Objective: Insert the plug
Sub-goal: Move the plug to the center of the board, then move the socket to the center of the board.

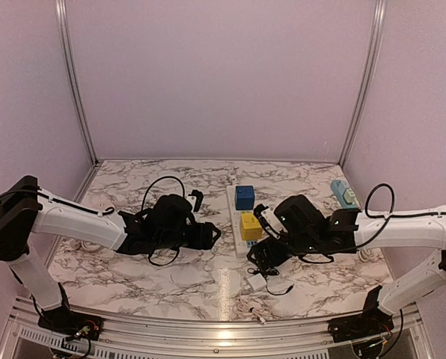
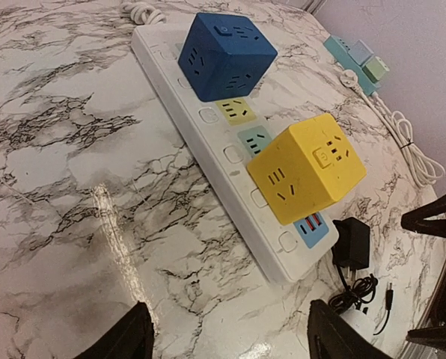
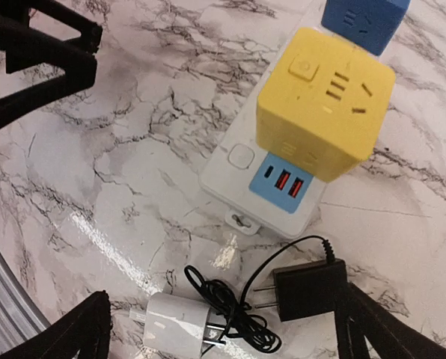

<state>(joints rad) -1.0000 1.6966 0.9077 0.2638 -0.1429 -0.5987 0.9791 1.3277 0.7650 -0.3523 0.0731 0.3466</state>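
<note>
Right wrist view: marbled table [image 3: 96, 187]. Black plug [image 3: 309, 288] lies flat by the power strip [image 3: 242, 157]'s near end, prongs aimed near-left. Left gripper [image 2: 223, 336] and right gripper [image 3: 227, 329] gape, empty.

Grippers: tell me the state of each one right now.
Left gripper: open, holding nothing.
Right gripper: open, holding nothing; the black plug lies loose below it.

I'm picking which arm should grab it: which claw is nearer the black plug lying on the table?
Right. The right claw hovers open just above the black plug; the left claw sits left of the power strip, farther off.
</note>
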